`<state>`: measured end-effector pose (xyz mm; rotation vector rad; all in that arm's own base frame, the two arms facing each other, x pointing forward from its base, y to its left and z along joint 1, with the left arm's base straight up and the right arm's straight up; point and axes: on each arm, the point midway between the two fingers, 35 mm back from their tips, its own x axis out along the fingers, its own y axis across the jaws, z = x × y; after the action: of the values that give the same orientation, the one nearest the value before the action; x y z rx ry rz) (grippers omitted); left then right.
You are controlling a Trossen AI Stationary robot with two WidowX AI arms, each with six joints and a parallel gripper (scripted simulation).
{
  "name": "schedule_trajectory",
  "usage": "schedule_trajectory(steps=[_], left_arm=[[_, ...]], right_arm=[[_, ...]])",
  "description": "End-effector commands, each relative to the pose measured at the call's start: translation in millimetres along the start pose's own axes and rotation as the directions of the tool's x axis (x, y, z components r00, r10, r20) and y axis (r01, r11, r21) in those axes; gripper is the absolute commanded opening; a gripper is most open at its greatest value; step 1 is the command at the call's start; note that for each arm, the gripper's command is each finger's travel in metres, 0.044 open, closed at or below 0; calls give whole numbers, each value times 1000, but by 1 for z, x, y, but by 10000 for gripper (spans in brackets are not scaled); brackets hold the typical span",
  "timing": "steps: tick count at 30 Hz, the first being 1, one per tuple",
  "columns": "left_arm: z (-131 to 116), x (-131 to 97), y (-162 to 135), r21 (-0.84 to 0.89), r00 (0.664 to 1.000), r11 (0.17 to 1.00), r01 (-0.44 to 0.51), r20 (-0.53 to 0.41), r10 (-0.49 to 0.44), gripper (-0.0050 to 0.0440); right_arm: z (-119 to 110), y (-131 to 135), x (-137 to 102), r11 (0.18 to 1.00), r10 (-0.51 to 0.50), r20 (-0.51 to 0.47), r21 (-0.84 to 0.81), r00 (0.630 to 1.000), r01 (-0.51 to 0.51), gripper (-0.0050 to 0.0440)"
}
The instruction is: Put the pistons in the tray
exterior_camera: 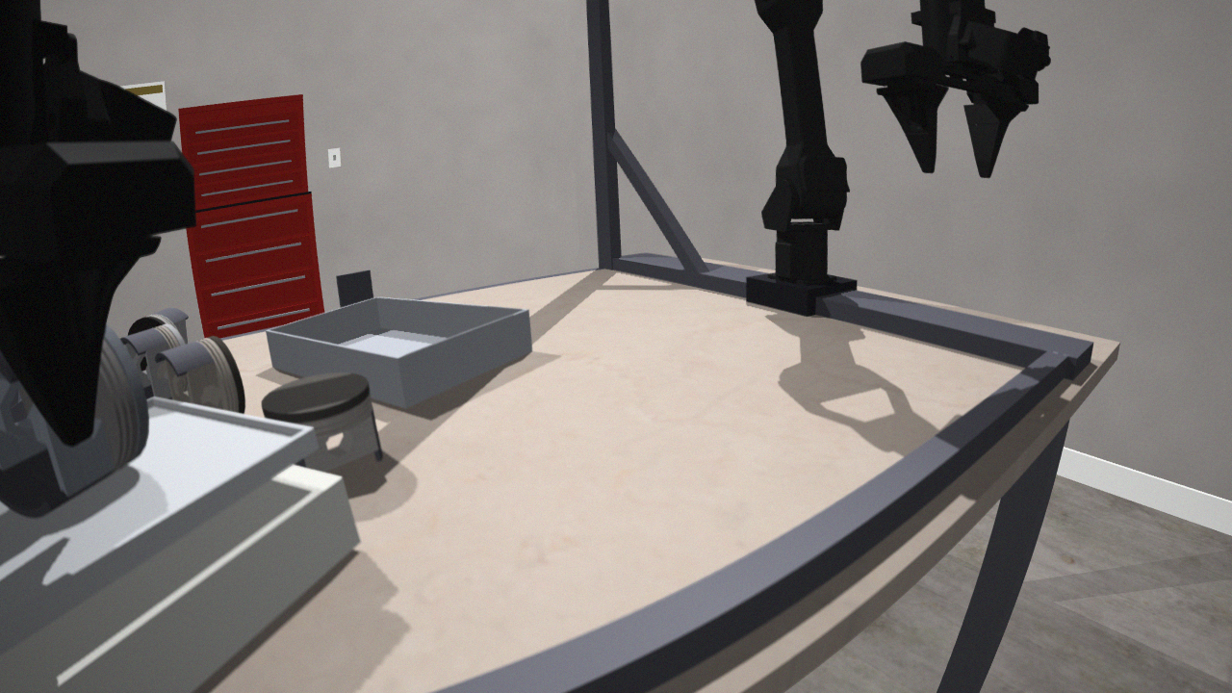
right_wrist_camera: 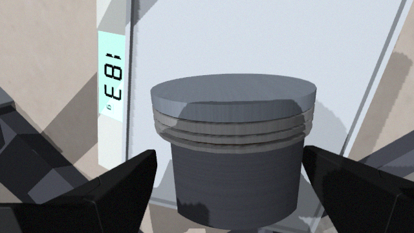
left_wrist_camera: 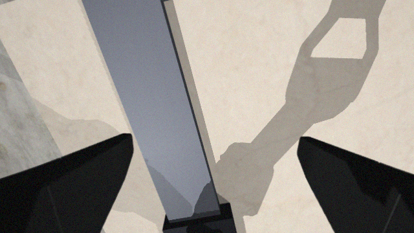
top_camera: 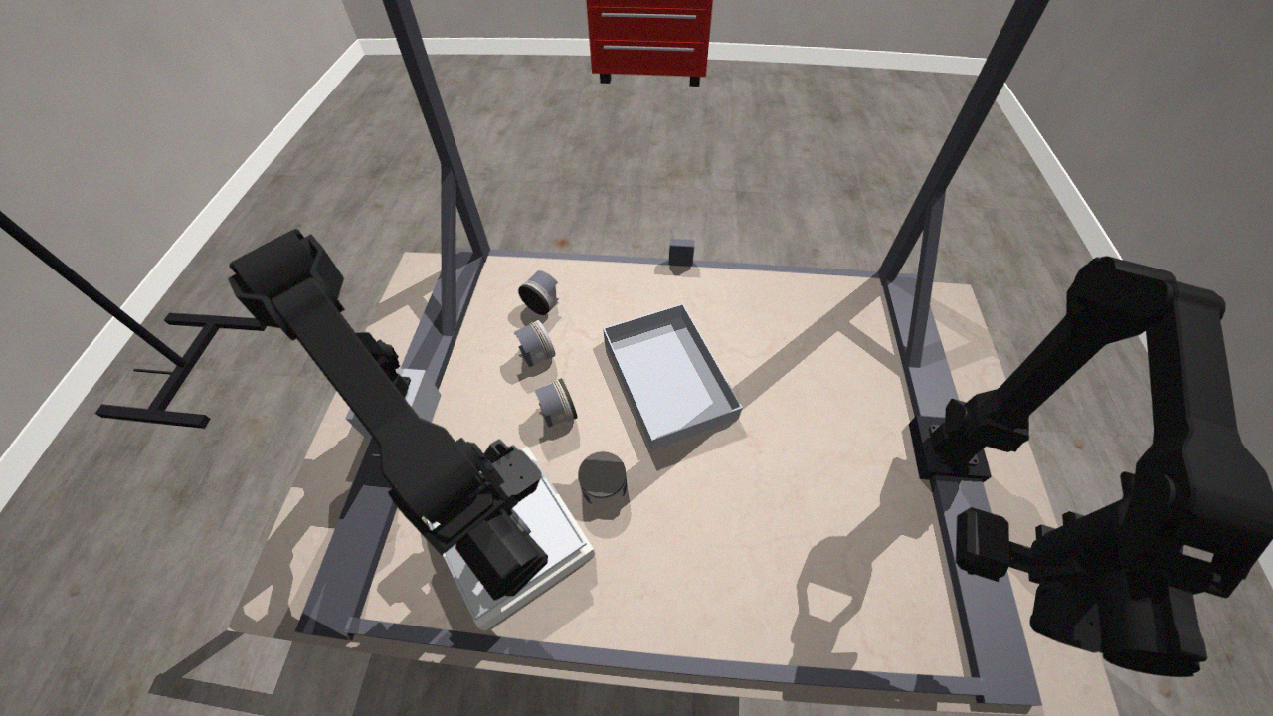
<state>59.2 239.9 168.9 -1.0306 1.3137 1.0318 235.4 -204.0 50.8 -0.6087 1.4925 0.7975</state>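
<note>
Both arms (top_camera: 356, 383) (top_camera: 1183, 356) (exterior_camera: 799, 94) were matte black, with chunky angular joints and tapered, wedge-shaped fingers (exterior_camera: 914, 129).

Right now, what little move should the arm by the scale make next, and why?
I'd probably ease the right end effector straight back off the grey ringed metal piston and leave it on the white flat-topped scale. Its fingers stand open on either side of the piston, and the display shows a figure, which would count best with nothing touching.
</note>
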Motion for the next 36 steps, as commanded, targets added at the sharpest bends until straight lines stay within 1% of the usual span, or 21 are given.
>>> schedule_trajectory(steps=[1, 10, 13, 22, 36], left_arm=[[4, -5, 0, 2, 1000, 1000, 1, 18, -1, 400], [4, -5, 0, 2, 1000, 1000, 1, 18, -1, 400], [4, -5, 0, 2, 1000, 1000, 1, 18, -1, 400], [4, -5, 0, 2, 1000, 1000, 1, 18, -1, 400], [4, -5, 0, 2, 1000, 1000, 1, 18, -1, 400]], right_arm=[[2, -6, -22, 998, -55, 0, -6, 998, 55, 378], [1, -5, -37, 998, -56, 0, -6, 998, 56, 378], [1, -5, -37, 999, -49, 0, -6, 999, 49, 378], [1, -4, -54, 998, -56, 0, -6, 998, 56, 378], [1, -3, -74, 998, -55, 0, -6, 999, 55, 378]])
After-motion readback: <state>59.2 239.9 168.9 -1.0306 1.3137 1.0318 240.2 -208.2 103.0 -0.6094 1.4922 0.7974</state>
